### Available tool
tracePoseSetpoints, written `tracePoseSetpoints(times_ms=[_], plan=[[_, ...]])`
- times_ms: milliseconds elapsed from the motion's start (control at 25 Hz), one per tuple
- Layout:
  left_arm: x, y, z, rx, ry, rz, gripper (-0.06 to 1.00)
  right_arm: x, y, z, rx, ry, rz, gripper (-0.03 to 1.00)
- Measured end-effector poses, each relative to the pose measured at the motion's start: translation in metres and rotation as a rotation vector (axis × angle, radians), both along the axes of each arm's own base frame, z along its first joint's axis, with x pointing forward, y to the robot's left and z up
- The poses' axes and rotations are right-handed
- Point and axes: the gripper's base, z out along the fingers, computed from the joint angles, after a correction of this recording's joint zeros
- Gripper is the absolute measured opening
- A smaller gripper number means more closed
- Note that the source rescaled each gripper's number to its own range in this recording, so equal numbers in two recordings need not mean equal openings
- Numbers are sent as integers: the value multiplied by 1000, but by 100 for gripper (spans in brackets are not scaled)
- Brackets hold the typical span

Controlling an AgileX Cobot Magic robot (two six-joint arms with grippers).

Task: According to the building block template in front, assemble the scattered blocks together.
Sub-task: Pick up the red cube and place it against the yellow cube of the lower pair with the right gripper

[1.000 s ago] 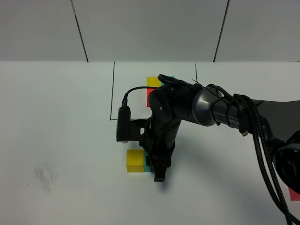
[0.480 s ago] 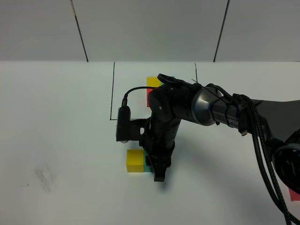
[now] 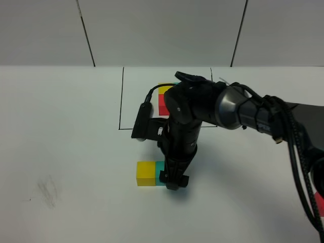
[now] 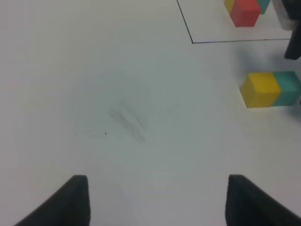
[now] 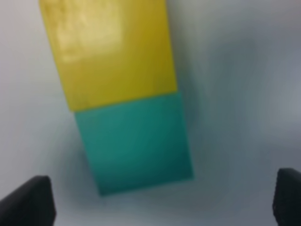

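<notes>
Two scattered blocks, a yellow cube (image 3: 146, 173) and a teal cube (image 3: 160, 167), sit side by side and touching on the white table. My right gripper (image 3: 172, 183) hangs open just above the teal cube's right side and partly hides it. In the right wrist view the yellow cube (image 5: 108, 52) and teal cube (image 5: 136, 141) lie below the spread gripper (image 5: 157, 202). The red scattered cube (image 3: 320, 202) shows as a sliver at the far right edge. The template (image 3: 163, 103) lies inside the black drawn rectangle, partly behind my right arm. My left gripper (image 4: 160, 202) is open and empty.
The black rectangle line (image 4: 235, 41) surrounds the template's red cube (image 4: 244, 12). A faint grey smudge (image 3: 48, 190) marks the table at the left. The right arm's cables (image 3: 298, 162) trail along the right side.
My right gripper has lifted off the teal cube and the arm has risen slightly. More of the teal cube now shows beside the yellow one. The cubes have not moved.
</notes>
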Motion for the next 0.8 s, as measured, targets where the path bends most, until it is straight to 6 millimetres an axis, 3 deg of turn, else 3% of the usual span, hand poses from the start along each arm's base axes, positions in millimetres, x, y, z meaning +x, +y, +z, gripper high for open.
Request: tracePoseSetpoints(times_ms=[240,480,640,800], plan=[[0,0,0,0,0,0,36,-4,-51,34,40,-53,-386,97],[0,0,0,0,0,0,36,-33,-132,72,198,-178,-760,93],[0,0,0,0,0,0,36,-54,-184,79,218,-211,-1018,92],[0,0,0,0,0,0,36,-70,-215,78,216,-207,-1183,90]])
